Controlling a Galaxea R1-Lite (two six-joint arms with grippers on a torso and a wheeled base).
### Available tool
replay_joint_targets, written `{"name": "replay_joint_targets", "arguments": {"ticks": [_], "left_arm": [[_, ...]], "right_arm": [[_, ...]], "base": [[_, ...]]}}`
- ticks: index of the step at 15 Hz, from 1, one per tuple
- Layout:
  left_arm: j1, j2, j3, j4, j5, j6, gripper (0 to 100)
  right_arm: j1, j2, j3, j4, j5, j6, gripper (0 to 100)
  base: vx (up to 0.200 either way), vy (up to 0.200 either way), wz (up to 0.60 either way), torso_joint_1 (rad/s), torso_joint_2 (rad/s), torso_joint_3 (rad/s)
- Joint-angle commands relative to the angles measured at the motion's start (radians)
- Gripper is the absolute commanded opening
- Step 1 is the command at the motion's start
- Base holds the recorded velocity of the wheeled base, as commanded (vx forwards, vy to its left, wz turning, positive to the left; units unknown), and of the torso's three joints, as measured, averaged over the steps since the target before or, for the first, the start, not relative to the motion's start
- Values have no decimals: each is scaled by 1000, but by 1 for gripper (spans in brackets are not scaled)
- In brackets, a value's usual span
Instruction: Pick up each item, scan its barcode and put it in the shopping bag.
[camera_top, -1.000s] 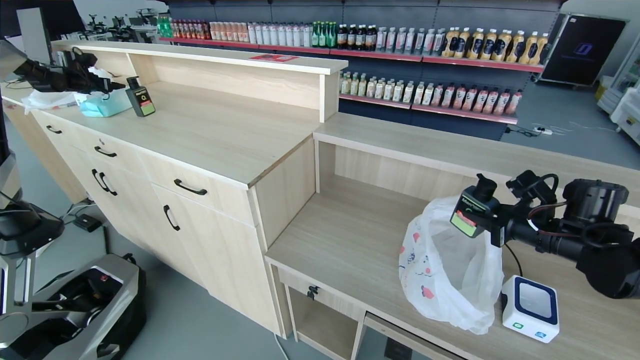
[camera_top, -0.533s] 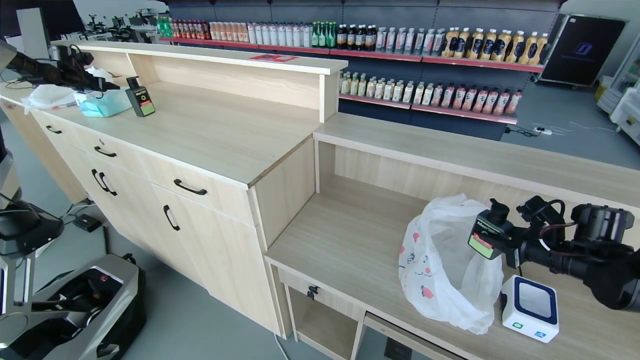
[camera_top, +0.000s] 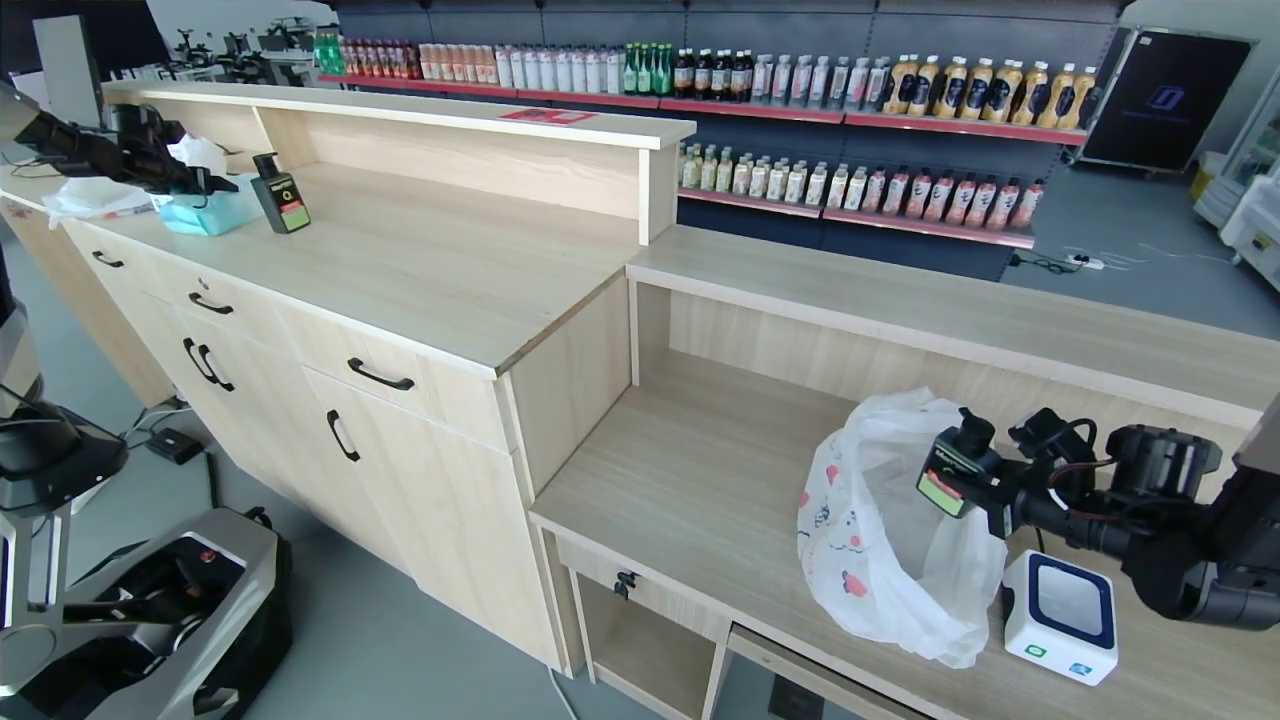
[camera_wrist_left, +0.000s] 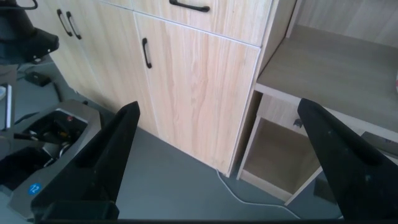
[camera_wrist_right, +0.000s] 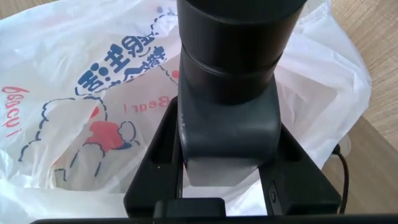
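The right gripper (camera_top: 988, 492) is clamped on a dark pump bottle (camera_top: 950, 478), held at the mouth of the white shopping bag (camera_top: 880, 570) on the desk (camera_top: 700, 470). It would be best to lower the bottle well inside, centred, before letting go, keeping clear of the thin rim and the scanner (camera_top: 1060, 612) just beside the bag. The left gripper (camera_wrist_left: 217, 158) is spread apart and empty.

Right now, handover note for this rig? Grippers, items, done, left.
Right gripper shut on a dark pump bottle, held over the mouth of the shopping bag.
Left gripper open, empty, facing the cabinet front.
Scanner sits beside the bag.
Done: bottle picked up; scan cannot be confirmed.
Left: drop it in the bag, then the second pump bottle and teal pack on the raised counter.
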Motion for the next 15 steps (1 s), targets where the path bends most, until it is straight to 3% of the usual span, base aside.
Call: {"name": "replay_joint_targets", "arguments": {"ticks": [1, 5, 15], "left_arm": [[0, 0, 0, 0, 0, 0, 100], [0, 0, 0, 0, 0, 0, 100], [0, 0, 0, 0, 0, 0, 100]], "right_arm": [[9, 68, -25, -12, 1, 0, 0], [27, 147, -50, -113, 2, -11, 0], [36, 236, -139, -102, 36, 9, 0]], "base": [[0, 0, 0, 0, 0, 0], [0, 0, 0, 0, 0, 0], [0, 0, 0, 0, 0, 0]]}}
